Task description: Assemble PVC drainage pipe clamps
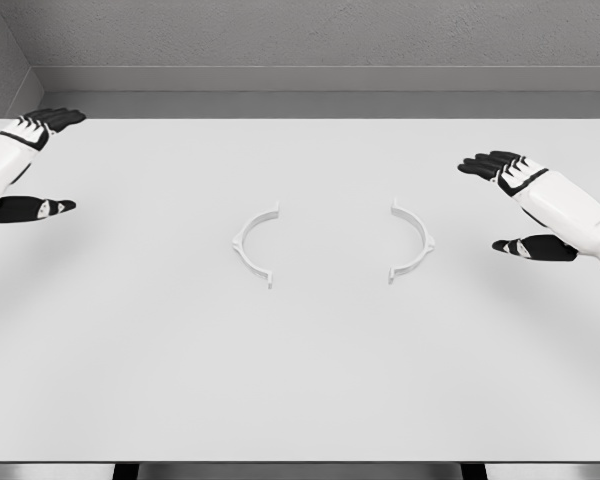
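Two white half-ring clamp pieces lie flat on the white table (300, 380), apart from each other with their open sides facing inward. The left clamp half (252, 245) curves like an opening bracket, the right clamp half (415, 240) like a closing one. My left hand (35, 165) hovers at the table's far left edge, fingers spread and holding nothing. Over the right side my right hand (510, 205) is also open, thumb below and fingers stretched toward the middle. Both hands are well away from the clamp halves.
A grey wall runs behind the table's far edge (300, 118). The table's front edge (300, 462) shows at the bottom, with light floor below it.
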